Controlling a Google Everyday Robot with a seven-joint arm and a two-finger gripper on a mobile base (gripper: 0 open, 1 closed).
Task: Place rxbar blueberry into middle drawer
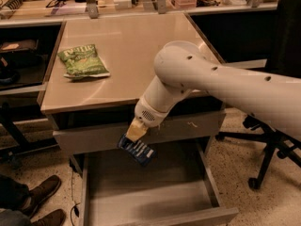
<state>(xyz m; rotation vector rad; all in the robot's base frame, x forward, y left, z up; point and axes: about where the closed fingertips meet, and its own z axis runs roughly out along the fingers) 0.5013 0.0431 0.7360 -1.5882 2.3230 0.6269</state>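
- Brown shoes (44, 192) are poking in at the bottom left.
- The green chip bag (83, 60) is lying flat on the left part of the tabletop (141, 46).
- Your gripper (135, 132) is hanging just in front of the upper drawer front (188, 126), pinching the top edge of the rxbar blueberry (138, 150).
- The bar is dangling tilted over the back left of the pulled-out middle drawer (150, 201), apparently not touching its bottom.
- An office chair (275, 145) is standing off to the right.

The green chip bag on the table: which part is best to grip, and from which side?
Probably its near end edge, pinched from above: the chip bag lies flat on the table, and its middle looks puffed. The gripper holds the rxbar blueberry above the open middle drawer.
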